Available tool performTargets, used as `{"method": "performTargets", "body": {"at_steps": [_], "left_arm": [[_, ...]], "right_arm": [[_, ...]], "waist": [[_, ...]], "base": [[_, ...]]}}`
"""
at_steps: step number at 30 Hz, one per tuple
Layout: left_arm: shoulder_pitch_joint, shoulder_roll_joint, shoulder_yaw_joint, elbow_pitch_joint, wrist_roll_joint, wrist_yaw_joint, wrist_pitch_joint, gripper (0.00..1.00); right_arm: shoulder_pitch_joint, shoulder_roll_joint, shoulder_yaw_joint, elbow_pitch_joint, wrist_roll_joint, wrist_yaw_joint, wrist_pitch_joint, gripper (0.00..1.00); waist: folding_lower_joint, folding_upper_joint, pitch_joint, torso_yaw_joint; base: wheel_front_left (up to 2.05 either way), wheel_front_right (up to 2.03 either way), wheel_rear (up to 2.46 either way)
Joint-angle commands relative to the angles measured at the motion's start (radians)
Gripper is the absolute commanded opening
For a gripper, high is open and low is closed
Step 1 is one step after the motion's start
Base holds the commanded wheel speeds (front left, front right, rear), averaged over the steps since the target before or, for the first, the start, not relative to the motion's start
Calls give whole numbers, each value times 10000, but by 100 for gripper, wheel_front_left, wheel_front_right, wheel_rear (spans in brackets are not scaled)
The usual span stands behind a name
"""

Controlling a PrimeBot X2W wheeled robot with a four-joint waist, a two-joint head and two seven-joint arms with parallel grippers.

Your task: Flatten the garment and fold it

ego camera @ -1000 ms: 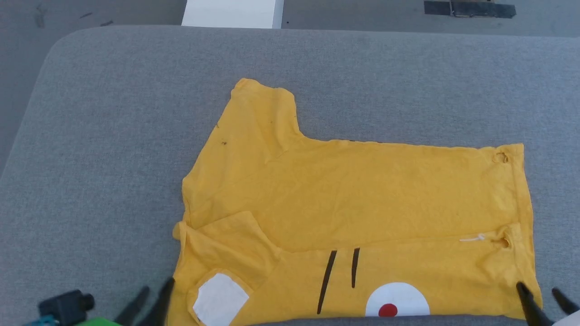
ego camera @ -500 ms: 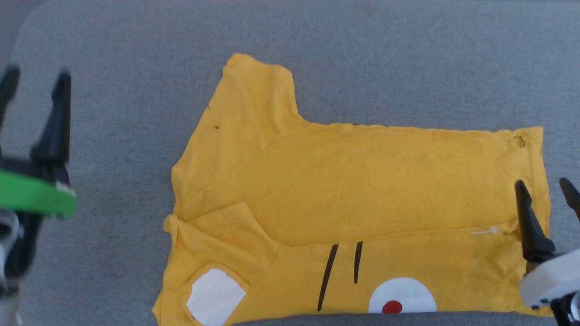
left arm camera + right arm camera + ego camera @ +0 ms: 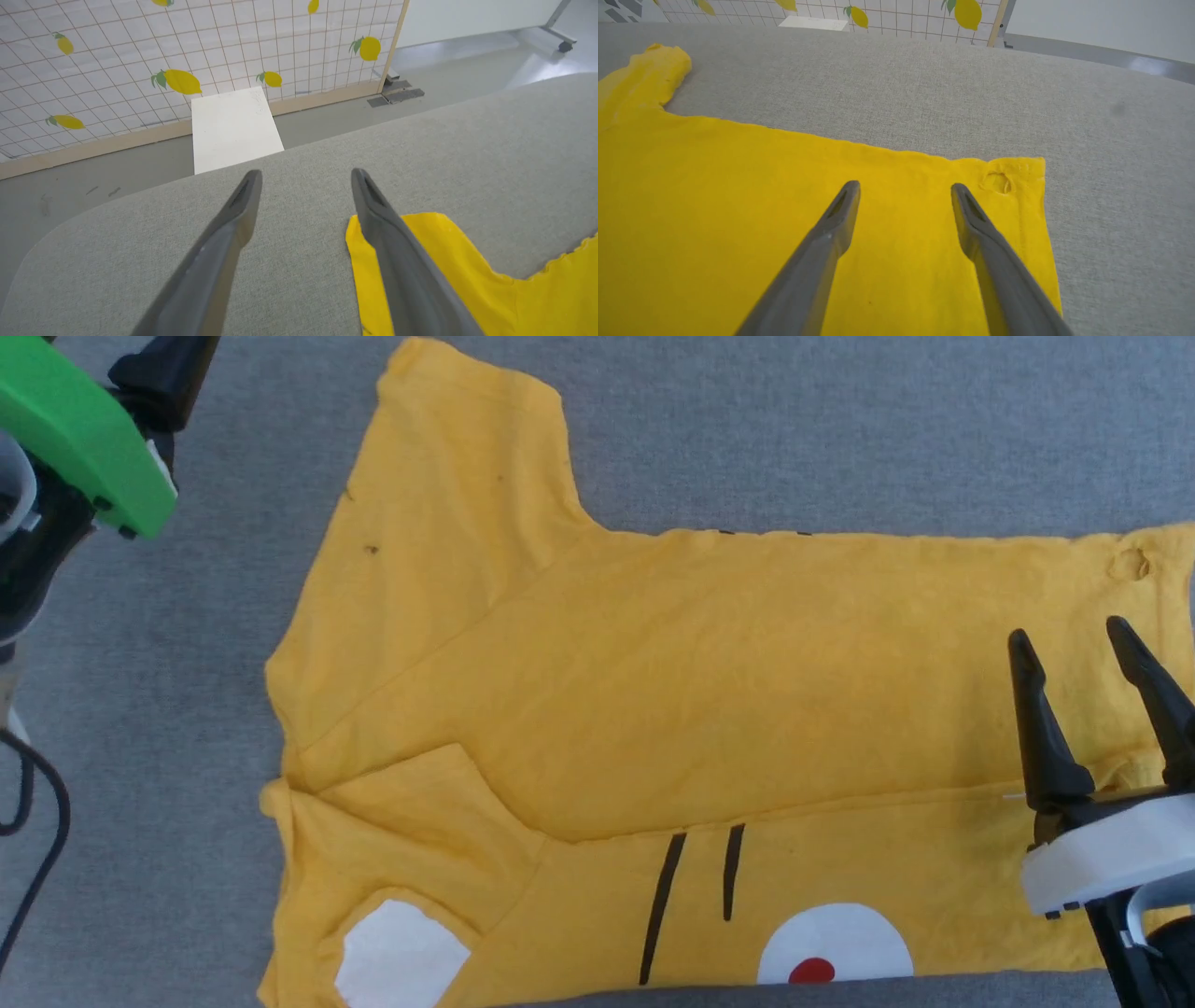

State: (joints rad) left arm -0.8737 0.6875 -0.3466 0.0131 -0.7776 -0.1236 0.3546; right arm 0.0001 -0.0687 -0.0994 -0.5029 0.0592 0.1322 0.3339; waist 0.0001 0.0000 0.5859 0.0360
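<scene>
Nearest the robot, the yellow-orange T-shirt (image 3: pixel 747 691) lies sideways on the grey cloth-covered table (image 3: pixel 840 429), neck end to the robot's left and hem to its right. Its near long side is folded over onto the body, so a strip of the printed front faces up. On that strip are a white patch (image 3: pixel 397 957) at the left, two short black lines (image 3: pixel 695 891) in the middle and a white circle (image 3: pixel 834 943) with a red dot (image 3: pixel 810 973) at the near edge. The near sleeve (image 3: pixel 401 821) is turned in over the same strip. At the hem end the right tool (image 3: pixel 1069 633) stands over the cloth with its two dark fingers spread wide and nothing between them; the tips do not touch the fabric. Just beyond its fingers, a small hole (image 3: pixel 998 182) shows by the far hem corner. Past the fold the plain back of the shirt lies mostly flat, and the far sleeve (image 3: pixel 457 448) sticks out toward the far side of the table. Beside that sleeve, over bare table, the left tool (image 3: pixel 306 171) is also wide apart and empty, one finger (image 3: pixel 402 261) crossing the sleeve's edge in its own wrist view. Beyond the table's rounded far edge are grey floor (image 3: pixel 117 163), a white panel (image 3: pixel 233 128) and a grid-patterned screen printed with lemons (image 3: pixel 187 46).
</scene>
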Motion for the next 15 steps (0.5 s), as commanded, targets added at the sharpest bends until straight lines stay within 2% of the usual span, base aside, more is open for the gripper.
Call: {"method": "performTargets", "body": {"at_steps": [1, 9, 15], "left_arm": [[-272, 172, -208, 164, -58, -61, 52, 100], [-671, 931, -1704, 406, -1569, -68, 115, 100], [-909, 1532, -2480, 602, -2190, -69, -189, 100]], "right_arm": [[-213, 57, 58, -40, -98, -15, -70, 100], [-303, 134, 17, -322, -236, -15, -123, 100], [-300, 168, -39, -531, -214, -15, -134, 100]], "waist": [[-1, 0, 638, -455], [-1, 0, 1271, -875], [-1, 0, 1618, -1091]], "base": [[0, 0, 0], [0, 0, 0], [0, 0, 0]]}}
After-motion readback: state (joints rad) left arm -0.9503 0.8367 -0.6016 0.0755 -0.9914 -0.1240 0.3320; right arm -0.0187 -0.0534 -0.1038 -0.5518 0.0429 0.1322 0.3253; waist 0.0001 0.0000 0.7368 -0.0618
